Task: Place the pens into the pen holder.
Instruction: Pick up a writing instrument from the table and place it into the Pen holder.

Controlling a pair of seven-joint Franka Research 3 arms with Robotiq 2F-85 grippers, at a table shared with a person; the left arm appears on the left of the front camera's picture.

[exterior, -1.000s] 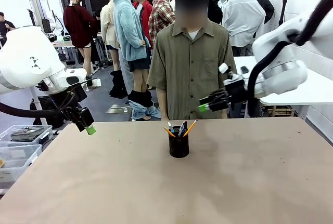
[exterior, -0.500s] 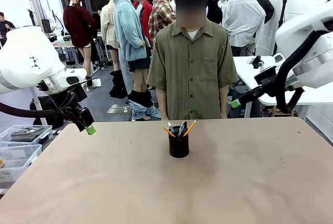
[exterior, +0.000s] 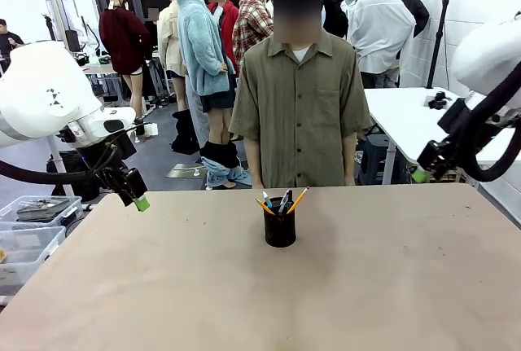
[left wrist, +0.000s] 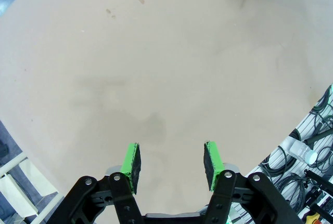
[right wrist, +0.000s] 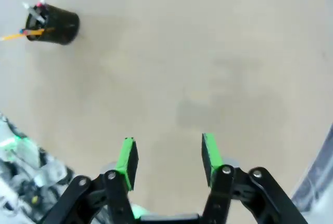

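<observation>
Front view: pens [exterior: 280, 201] stand in the pen holder [exterior: 279, 230] mid-tabletop [exterior: 391, 286]; left claw [left wrist: 171, 164] and right claw [right wrist: 165, 160] hover released, empty.

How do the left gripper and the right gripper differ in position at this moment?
The left gripper hangs by the table's left edge; the right gripper sits about as high, beyond the right far corner. The left gripper is closer to the pen holder than the right gripper. Both are open, empty, and away from the pens.
</observation>
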